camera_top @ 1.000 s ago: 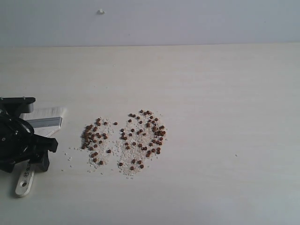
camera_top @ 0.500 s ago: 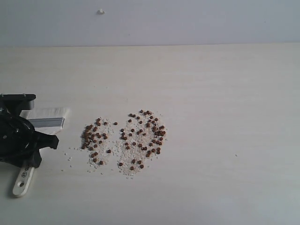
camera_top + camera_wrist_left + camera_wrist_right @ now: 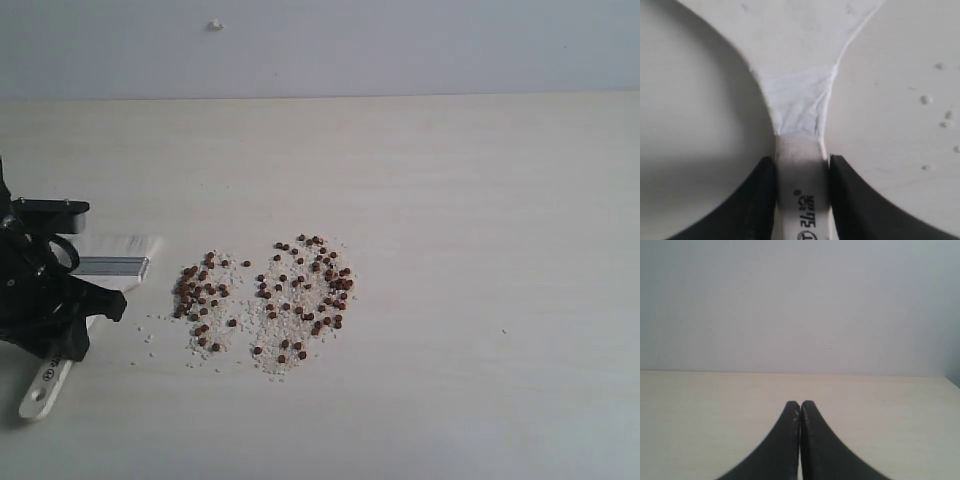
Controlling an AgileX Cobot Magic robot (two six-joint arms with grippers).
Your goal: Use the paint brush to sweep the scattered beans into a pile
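The scattered beans (image 3: pixel 268 298) lie in two loose patches on pale crumbs, a smaller left patch (image 3: pixel 200 300) and a wider right one (image 3: pixel 308 290). No compact pile shows. The paint brush (image 3: pixel 116 267) lies at the far left, its whitish bristles (image 3: pixel 128 243) just left of the beans and its holed handle end (image 3: pixel 38 392) towards the front. My left gripper (image 3: pixel 88 322) is shut on the pale handle (image 3: pixel 802 172), one black finger (image 3: pixel 757 200) on each side. My right gripper (image 3: pixel 800 406) is shut on nothing, over bare table, out of the exterior view.
The pale wooden table (image 3: pixel 480 250) runs back to a grey wall (image 3: pixel 400 45). Stray crumbs (image 3: pixel 926 99) lie beside the brush head. A small white speck (image 3: pixel 214 24) sits on the wall.
The left gripper has turned and shifted with the brush. The ferrule and bristles have moved a little right towards the beans, and the handle end has swung slightly left. The beans have not moved.
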